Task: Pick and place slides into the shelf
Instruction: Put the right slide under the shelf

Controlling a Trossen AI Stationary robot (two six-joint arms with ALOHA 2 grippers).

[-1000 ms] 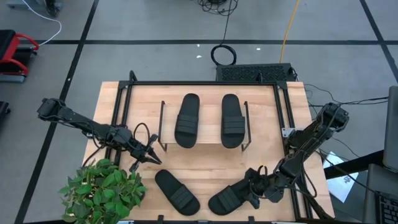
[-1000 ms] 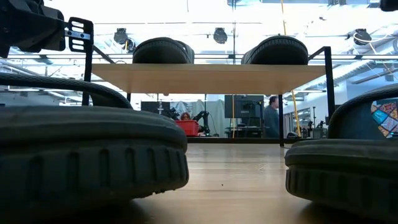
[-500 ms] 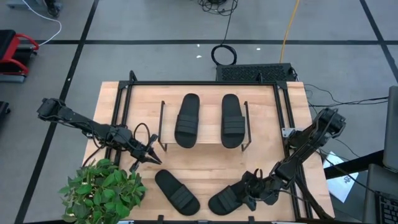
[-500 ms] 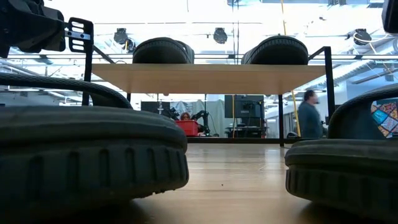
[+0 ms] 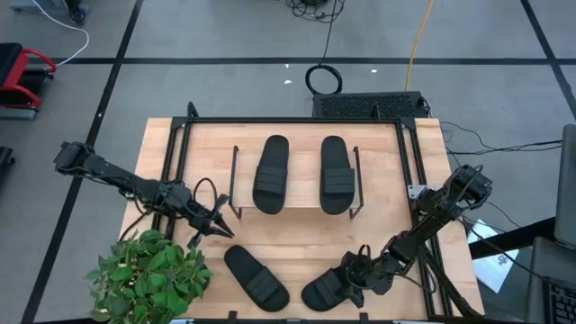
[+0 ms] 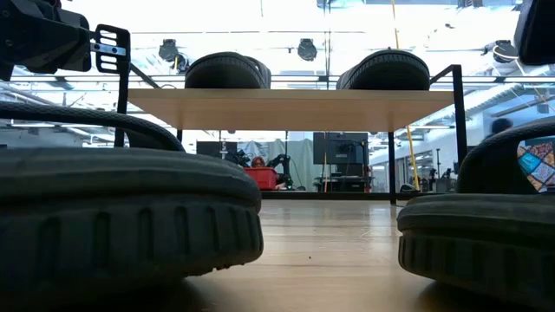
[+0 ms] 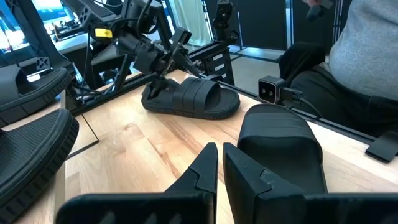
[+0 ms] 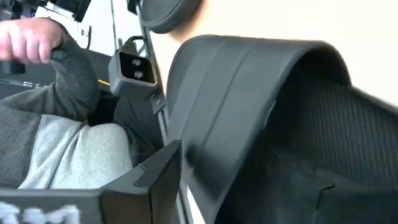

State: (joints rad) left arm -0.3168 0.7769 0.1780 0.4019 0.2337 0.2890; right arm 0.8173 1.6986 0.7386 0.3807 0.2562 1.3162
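The shelf [image 5: 297, 193] carries two slides [image 5: 270, 175] [image 5: 335, 175] on its wooden top [image 6: 290, 108]. Two more slides lie sole-down near the table's near edge, one to the left [image 5: 256, 277] and one to the right [image 5: 326, 290]. My right gripper [image 5: 353, 281] is open and low at the right slide's [image 7: 193, 99] far-right end, and that slide's strap [image 8: 249, 93] fills its wrist view. My left gripper [image 5: 219, 225] is shut and empty. It hovers by the shelf's left leg, above and beyond the left slide [image 7: 280, 143]. My right gripper comes slanting down from the table's right at the right slide's strap end [image 8: 205, 143], with one finger [image 8: 155, 180] beside the strap. I cannot tell whether the fingers touch it. The slide lies flat on the table.
A potted plant [image 5: 148, 274] stands at the near left corner, close to my left arm. A black metal frame [image 5: 288, 121] surrounds the table. A person in grey [image 7: 367, 56] sits beyond the near edge, by a small camera [image 7: 272, 90].
My right gripper has sunk and moved toward the table's left and near edge, closing in on the right slide's end, and it has stayed open. The slides have not moved.
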